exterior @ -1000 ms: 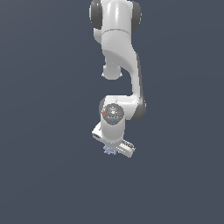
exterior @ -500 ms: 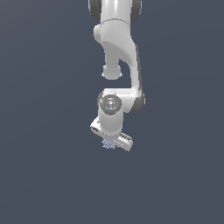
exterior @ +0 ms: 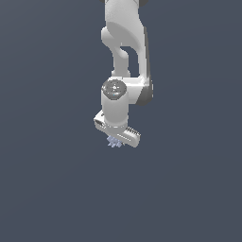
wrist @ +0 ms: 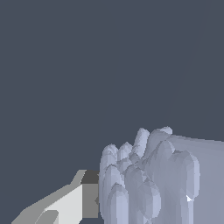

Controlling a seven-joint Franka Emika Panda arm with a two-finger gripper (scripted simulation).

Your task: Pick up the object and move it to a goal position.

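where the white arm (exterior: 124, 56) reaches down through the middle of the exterior view, its gripper (exterior: 116, 140) sits at the low end, tilted so that the hand's bar slopes down toward the exterior view's right. the object (exterior: 114, 142), a small pale lavender-blue lump with spiky, ridged edges, peeks out just under that bar, touching the gripper's underside and mostly covered by it. it looks much smaller than the white hand above it. all around is a flat, dark blue-grey ground (exterior: 47, 179), and from this view i cannot tell whether the lump rests on it or hangs clear of it.

in the wrist view the object (wrist: 144, 183) fills much of the near field as a cluster of rounded, layered lobes. one finger (wrist: 72, 203), white with a dark pad, lies right against the lump's side. the other side of the lump is masked by a pale lavender slab, so the second finger does not show. the jaws seem drawn in on the object, holding it between them.
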